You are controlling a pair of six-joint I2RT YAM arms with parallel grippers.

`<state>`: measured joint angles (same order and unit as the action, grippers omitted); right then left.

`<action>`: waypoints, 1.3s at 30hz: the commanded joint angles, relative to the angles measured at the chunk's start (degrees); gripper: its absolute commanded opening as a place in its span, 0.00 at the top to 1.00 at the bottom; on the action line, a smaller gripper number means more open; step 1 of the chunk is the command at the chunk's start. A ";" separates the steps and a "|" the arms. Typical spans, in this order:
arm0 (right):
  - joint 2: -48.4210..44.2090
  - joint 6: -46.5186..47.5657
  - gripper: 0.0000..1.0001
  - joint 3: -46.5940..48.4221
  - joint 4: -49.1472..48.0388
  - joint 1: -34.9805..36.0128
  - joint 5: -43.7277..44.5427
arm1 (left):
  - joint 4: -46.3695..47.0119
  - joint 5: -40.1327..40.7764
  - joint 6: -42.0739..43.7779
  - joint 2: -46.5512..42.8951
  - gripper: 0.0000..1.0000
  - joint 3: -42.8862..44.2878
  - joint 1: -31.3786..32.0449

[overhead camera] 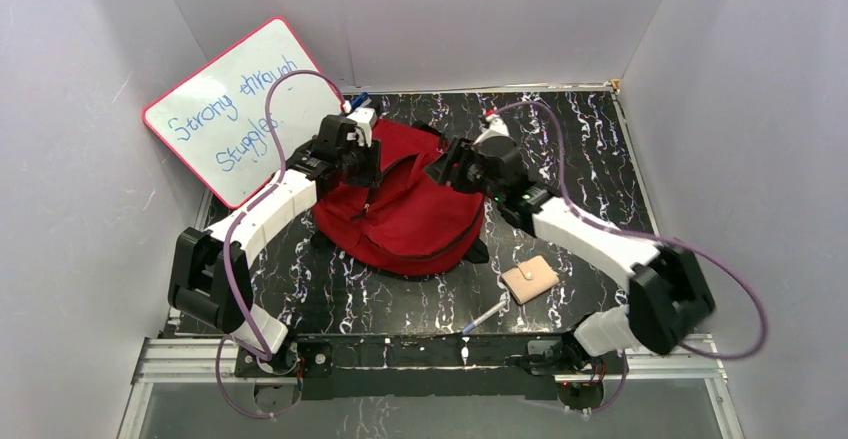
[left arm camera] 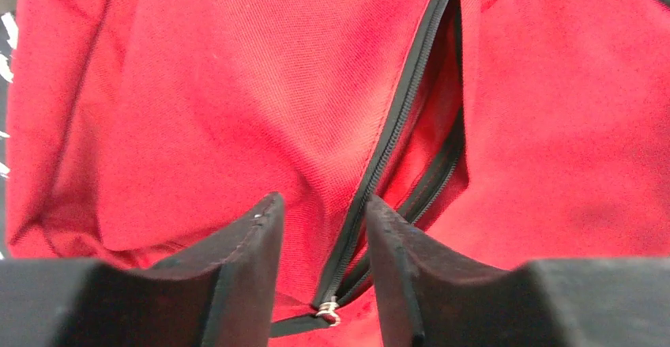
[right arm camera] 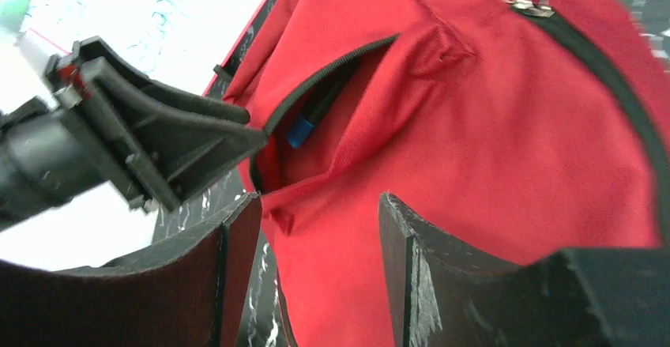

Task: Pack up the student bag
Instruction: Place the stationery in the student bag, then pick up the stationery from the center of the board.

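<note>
Centrally on black marbled table [overhead camera: 600,149]: dark-red student bag [overhead camera: 410,214], slumped, pocket zipper partly undone. Propped at far left: red-framed whiteboard [overhead camera: 225,109]. Over bag's far-left part: left gripper [left arm camera: 320,209], fingers spread, straddling black zipper without pinching it. Opposite: right gripper [right arm camera: 316,205], fingers wide apart, holding nothing, red fabric beneath. Near front right, apart from bag: beige wallet [overhead camera: 529,279], then pen [overhead camera: 485,317]. Between left fingers: metal zipper pull [left arm camera: 328,310]. Inside open pocket: blue cap [right arm camera: 298,133].
</note>
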<state>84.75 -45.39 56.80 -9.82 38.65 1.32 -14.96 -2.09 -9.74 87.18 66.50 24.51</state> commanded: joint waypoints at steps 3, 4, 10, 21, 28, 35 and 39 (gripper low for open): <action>-18.35 6.03 0.34 -7.59 16.60 0.06 13.34 | -0.59 -2.57 0.61 -3.73 0.45 2.78 2.77; -20.57 5.62 0.33 -8.45 19.82 0.05 15.60 | -0.98 -2.07 0.74 -3.88 0.45 3.38 4.30; -27.95 3.34 0.31 -10.12 33.21 -0.93 24.15 | -0.59 -3.98 -2.82 -4.01 0.47 4.93 17.86; -32.02 0.53 0.30 -10.22 38.24 -5.06 24.88 | 4.13 -5.99 -3.28 2.56 0.49 2.06 40.91; -36.75 -2.70 0.30 -12.41 39.41 -6.44 25.54 | 9.80 -6.70 -4.05 6.42 0.49 -3.44 45.88; -44.18 -7.92 0.33 -14.10 40.03 -6.54 26.25 | 14.31 -3.80 -3.58 11.38 0.50 -5.44 48.52; -50.61 -10.56 0.35 -17.31 37.56 -6.52 26.48 | 14.70 -1.70 -3.23 14.31 0.51 -5.39 49.13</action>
<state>39.16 -51.75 41.87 30.06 32.27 25.80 -2.68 -6.50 -13.50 100.22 61.41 72.97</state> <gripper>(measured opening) 0.659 0.500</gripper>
